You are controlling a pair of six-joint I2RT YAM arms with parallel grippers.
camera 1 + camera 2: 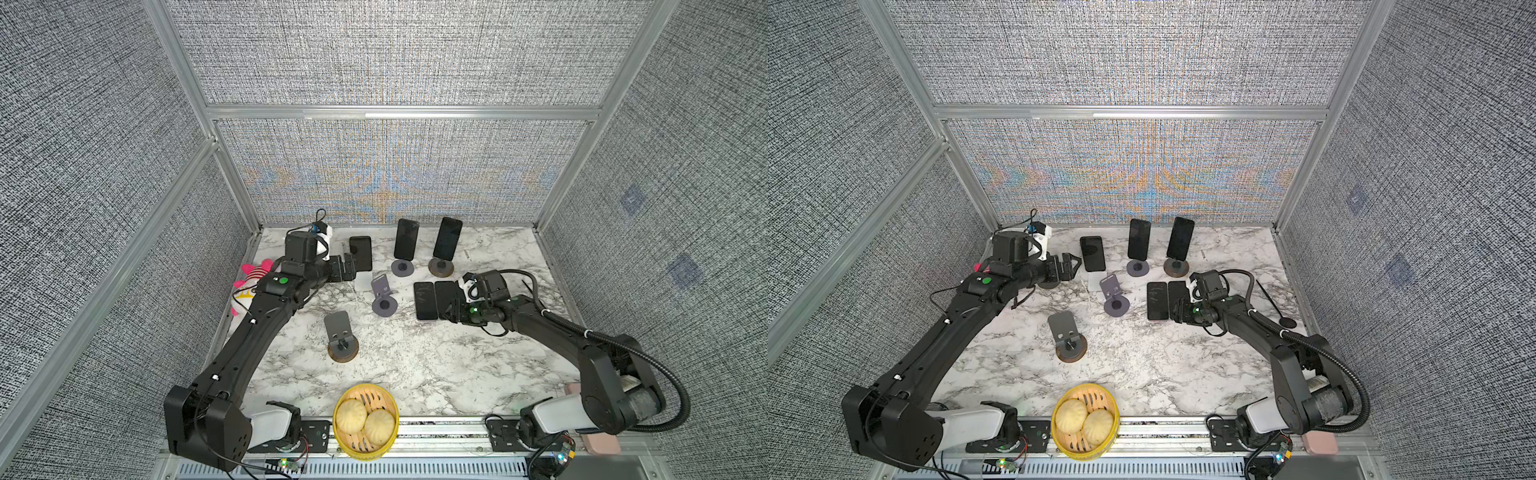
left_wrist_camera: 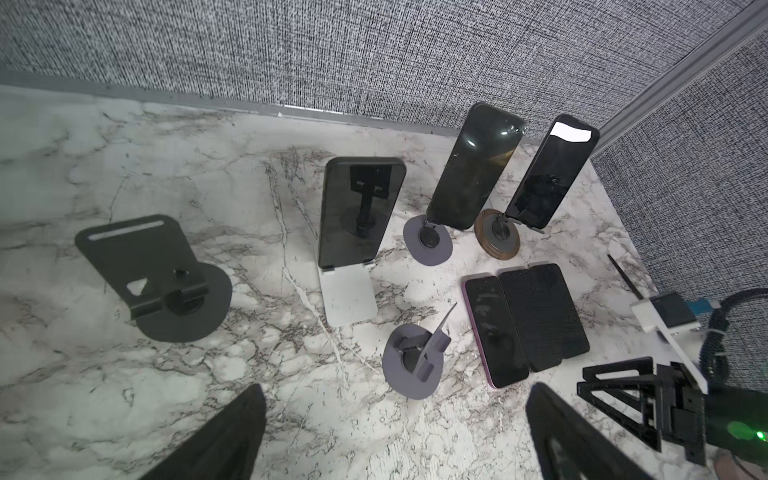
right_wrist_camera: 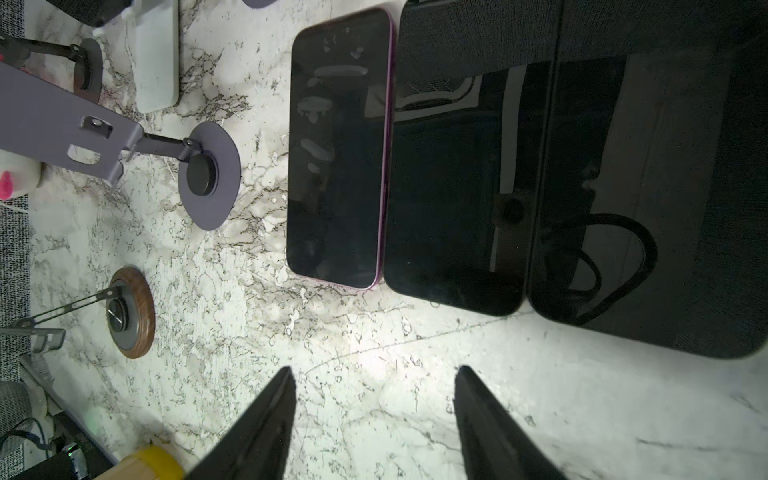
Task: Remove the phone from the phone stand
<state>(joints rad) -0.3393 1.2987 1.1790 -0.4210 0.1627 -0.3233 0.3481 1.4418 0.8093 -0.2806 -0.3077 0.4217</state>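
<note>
Near edge: bamboo steamer (image 1: 365, 419), stay clear of it. Your right gripper (image 3: 374, 374) has its jaws apart and empty over bare marble (image 3: 353, 332), just short of three flat phones (image 3: 340, 149). Your left gripper (image 1: 1070, 266) is wide and empty. Back row: phone on white stand (image 2: 361, 212), phone on purple-base stand (image 2: 473, 166), phone on wood-base stand (image 2: 552, 174). I'd expect stiff, slick, breakable glass on tippy stands, so pinch the long edges and lift off the lip. The back wall (image 1: 395, 174) is close behind; open room is frontward.

Grey woven fabric panels (image 1: 395, 54) are enclosing the white marble-patterned worktop (image 1: 436, 365) on three sides, silver aluminium rails (image 1: 399, 112) are framing them, and rainbow moiré is shimmering across the back panel (image 1: 386, 174).
</note>
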